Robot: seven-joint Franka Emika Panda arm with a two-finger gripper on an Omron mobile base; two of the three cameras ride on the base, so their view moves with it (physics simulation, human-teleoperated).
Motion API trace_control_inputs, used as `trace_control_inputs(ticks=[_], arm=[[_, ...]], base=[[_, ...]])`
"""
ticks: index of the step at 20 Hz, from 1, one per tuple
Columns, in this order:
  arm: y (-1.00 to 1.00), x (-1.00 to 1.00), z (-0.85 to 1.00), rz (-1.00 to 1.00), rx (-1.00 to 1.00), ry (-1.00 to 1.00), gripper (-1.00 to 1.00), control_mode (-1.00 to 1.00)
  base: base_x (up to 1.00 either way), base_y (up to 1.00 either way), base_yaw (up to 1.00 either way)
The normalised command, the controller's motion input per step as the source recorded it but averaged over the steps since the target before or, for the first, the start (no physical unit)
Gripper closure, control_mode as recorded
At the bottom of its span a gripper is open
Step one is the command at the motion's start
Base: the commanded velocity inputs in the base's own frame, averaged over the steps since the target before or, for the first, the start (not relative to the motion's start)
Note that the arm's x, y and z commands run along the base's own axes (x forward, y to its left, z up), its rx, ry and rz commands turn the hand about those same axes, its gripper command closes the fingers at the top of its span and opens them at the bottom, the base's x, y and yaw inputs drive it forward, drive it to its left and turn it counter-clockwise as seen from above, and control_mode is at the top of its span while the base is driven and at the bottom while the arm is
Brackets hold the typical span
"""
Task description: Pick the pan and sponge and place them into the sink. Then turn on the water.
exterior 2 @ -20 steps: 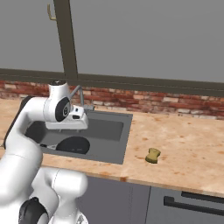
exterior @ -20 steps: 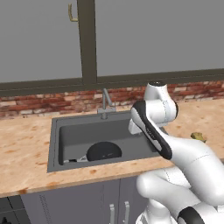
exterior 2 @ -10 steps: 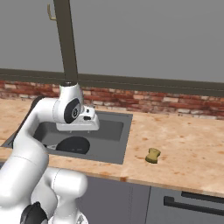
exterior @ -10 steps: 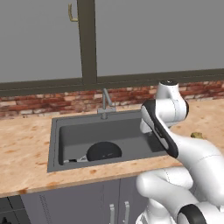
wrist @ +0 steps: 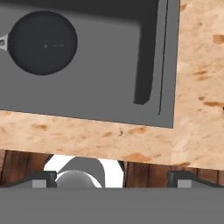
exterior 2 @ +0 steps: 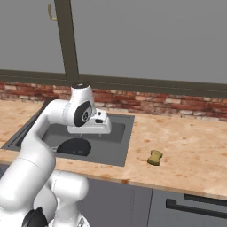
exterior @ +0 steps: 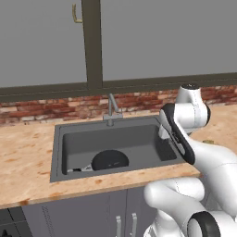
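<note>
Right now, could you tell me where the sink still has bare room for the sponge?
The sink floor is free right of the pan, up to the right wall, and behind it toward the faucet. The front-left corner is crowded. The sponge lies on the counter.

One pan [exterior: 109,160], one sponge [exterior 2: 154,157], one sink [exterior: 60,139].

From my right base camera I see the pan [exterior 2: 74,146] lying flat in the sink [exterior 2: 116,150], partly hidden behind the arm, while the sponge [exterior 2: 154,157] sits on the counter [exterior 2: 186,146] to the right of the sink, well apart from the pan.
</note>
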Motion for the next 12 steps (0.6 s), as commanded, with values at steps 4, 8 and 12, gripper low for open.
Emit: trace_control_inputs(ticks=[4, 8, 12], arm=[[-0.33, -0.01, 0.04, -0.10, -0.01, 0.00, -1.00, -1.00], [-0.33, 0.00, 0.03, -0.09, 0.00, 0.01, -1.00, -1.00], [-0.31, 0.00, 0.05, -0.08, 0.00, 0.04, -1.00, -1.00]], base=[[0.00, 0.00, 0.00], [0.00, 0.00, 0.00], [0.00, 0.00, 0.00]])
